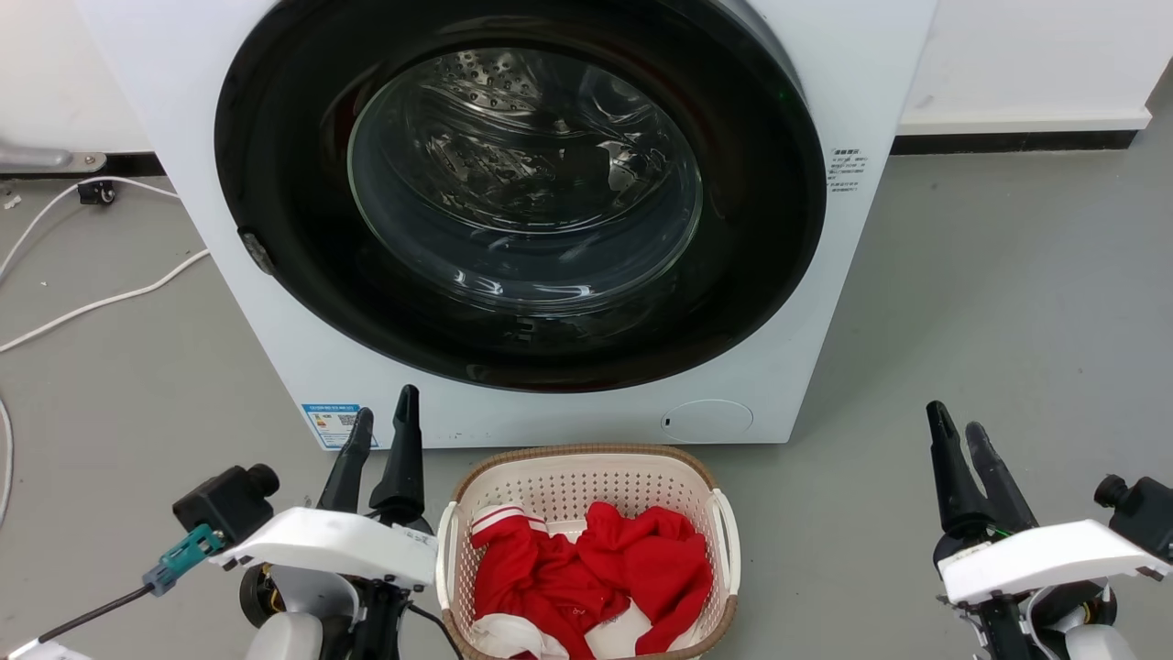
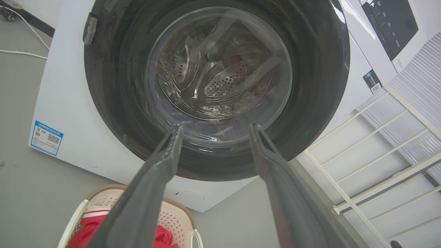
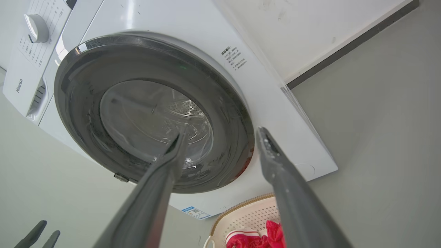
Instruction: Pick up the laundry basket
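The laundry basket, cream-white and perforated with a brown woven-look rim and white loop handles, stands on the floor right before the washer, with red and white clothes in it. My left gripper is open and empty just left of the basket, level with its far rim. Well off to the right, my right gripper is open and empty too, with a wide gap of floor between it and the basket. The basket shows at the bottom of the left wrist view behind my left gripper. The basket also lies low in the right wrist view, below my right gripper.
A white front-loading washer with a shut dark round glass door stands right behind the basket. White cables trail over the grey floor at the left. A white wall and dark skirting run behind. Open floor lies to the right.
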You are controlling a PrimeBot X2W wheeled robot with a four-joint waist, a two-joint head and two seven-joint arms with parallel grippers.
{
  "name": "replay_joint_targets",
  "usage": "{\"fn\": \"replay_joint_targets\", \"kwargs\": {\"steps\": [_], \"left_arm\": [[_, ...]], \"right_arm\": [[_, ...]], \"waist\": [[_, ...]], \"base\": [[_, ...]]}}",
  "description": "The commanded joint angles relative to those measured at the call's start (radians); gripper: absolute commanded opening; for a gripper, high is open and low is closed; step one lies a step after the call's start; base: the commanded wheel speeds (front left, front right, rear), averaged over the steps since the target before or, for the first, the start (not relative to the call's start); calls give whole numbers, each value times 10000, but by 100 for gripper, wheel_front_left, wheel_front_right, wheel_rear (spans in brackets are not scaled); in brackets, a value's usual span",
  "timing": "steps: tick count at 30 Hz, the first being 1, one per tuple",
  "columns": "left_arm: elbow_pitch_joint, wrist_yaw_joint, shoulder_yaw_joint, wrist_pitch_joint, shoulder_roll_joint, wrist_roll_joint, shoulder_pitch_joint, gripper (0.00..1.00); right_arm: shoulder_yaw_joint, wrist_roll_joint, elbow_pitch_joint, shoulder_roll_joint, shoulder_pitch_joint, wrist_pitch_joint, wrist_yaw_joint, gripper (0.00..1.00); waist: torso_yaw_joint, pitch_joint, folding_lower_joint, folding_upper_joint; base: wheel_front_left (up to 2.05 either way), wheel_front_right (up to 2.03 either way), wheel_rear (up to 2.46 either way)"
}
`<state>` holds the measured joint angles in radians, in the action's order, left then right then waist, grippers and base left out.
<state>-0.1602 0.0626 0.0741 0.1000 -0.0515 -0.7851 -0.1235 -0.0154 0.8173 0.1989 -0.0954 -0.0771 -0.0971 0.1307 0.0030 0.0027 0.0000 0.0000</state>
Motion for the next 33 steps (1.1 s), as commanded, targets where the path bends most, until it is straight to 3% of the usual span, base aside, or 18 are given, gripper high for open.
{"fn": "replay_joint_targets", "kwargs": {"steps": [1, 33], "left_arm": [[66, -49, 77, 107, -21, 458, -269, 100], [-586, -657, 443, 926, -83, 4488, -121, 100]], "right_arm": [[-50, -425, -26, -98, -237, -116, 0, 100], [-59, -4902, 685, 19, -321, -941, 0, 100]], "waist": [[-4, -1, 0, 0], [58, -63, 0, 0]], "base": [[0, 0, 0], [0, 0, 0]]}}
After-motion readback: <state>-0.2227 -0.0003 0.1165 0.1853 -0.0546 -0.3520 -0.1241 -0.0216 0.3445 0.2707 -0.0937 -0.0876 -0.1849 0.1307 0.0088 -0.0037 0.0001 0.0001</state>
